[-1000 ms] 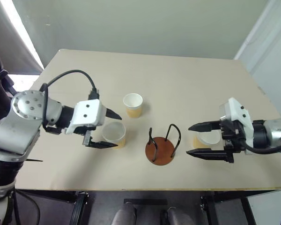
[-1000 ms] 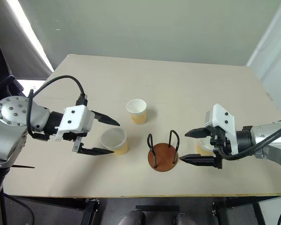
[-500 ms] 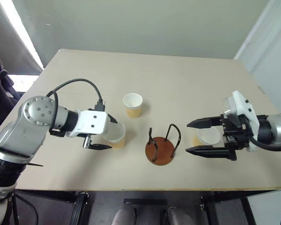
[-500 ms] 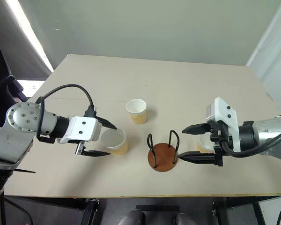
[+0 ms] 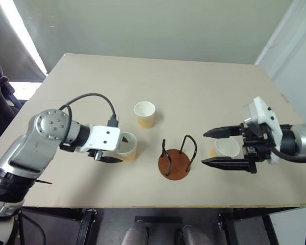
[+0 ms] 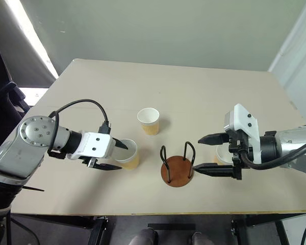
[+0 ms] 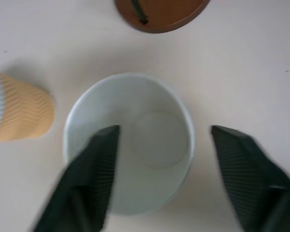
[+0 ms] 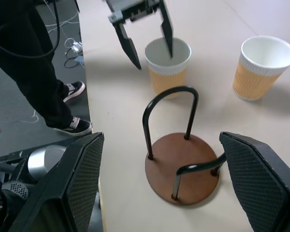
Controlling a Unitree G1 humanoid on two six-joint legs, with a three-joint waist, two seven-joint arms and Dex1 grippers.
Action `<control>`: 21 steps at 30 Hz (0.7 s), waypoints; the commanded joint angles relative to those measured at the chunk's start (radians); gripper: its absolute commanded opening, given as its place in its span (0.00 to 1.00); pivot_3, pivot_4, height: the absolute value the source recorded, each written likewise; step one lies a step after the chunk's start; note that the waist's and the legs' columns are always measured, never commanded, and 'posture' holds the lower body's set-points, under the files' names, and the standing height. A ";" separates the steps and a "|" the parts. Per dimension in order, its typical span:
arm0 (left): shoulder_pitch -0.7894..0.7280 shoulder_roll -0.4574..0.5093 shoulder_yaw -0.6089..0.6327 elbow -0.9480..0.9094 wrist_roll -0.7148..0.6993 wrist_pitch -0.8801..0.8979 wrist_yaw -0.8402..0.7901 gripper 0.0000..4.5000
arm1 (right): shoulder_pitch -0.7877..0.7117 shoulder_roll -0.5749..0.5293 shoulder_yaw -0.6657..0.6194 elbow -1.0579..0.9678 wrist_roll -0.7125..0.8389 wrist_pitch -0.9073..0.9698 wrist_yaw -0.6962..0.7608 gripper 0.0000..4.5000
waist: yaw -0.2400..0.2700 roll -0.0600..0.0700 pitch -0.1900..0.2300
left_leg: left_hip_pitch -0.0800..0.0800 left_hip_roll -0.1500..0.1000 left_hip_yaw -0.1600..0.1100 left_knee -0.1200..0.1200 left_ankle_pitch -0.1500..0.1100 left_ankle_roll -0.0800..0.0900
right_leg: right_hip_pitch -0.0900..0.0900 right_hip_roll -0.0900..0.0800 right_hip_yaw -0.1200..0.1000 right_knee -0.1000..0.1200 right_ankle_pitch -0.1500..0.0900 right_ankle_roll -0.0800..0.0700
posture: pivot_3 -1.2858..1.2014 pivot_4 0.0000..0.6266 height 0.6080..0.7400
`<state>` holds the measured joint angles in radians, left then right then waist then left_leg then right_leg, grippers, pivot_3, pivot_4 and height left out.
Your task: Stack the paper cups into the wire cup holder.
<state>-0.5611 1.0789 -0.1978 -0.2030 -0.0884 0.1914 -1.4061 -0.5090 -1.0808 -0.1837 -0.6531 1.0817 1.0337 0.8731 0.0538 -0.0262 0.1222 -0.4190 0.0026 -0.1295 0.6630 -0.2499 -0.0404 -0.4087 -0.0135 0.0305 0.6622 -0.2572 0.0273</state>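
1. A plain beige worktop (image 5: 204, 87) stands against a pale wall, and the wire cup holder (image 5: 176, 159) sits empty near the middle of its front edge.
2. The left gripper (image 5: 115, 151) straddles one wall of the nearest of the paper cups (image 5: 126, 147), one finger inside the rim and one outside, jaws not clamped; I judge the first pick-up to be under way.
3. The right gripper (image 5: 218, 148) hangs spread wide above a second cup (image 5: 225, 148) toward the front-right corner, grasping nothing; the third cup (image 5: 144, 114) stands mid-worktop.
4. Next: pinch the wall, lift, carry it over the holder.
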 commanded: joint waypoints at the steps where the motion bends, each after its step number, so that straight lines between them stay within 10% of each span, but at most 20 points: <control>1: -0.006 0.000 0.006 0.005 -0.011 -0.017 -0.026 0.38 | -0.039 -0.001 -0.035 -0.002 0.019 -0.045 0.022 0.87 | 0.000 0.000 0.000 | 0.000 0.000 0.000 0.000 0.000 0.000 | 0.000 0.000 0.000 0.000 0.000 0.000 | 0.52 0.24 1.00; 6: -0.014 -0.006 0.003 0.020 -0.015 -0.024 -0.050 0.00 | -0.072 -0.011 -0.022 0.007 0.025 -0.056 0.046 0.87 | 0.000 0.000 0.000 | 0.000 0.000 0.000 0.000 0.000 0.000 | 0.000 0.000 0.000 0.000 0.000 0.000 | 0.52 0.24 1.00; 21: -0.122 -0.032 0.057 0.019 -0.160 0.090 -0.107 0.00 | -0.096 -0.002 0.006 0.029 -0.018 -0.090 0.065 0.87 | 0.000 0.000 0.000 | 0.000 0.000 0.000 0.000 0.000 0.000 | 0.000 0.000 0.000 0.000 0.000 0.000 | 0.52 0.24 1.00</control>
<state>-0.6436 1.0491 -0.1916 -0.1663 -0.2001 0.2492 -1.5049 -0.5862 -1.0774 -0.1712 -0.6289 1.0760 0.9718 0.9242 0.0539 -0.0263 0.1222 -0.4196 0.0026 -0.1295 0.6634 -0.2500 -0.0402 -0.4088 -0.0136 0.0304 0.6622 -0.2572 0.0273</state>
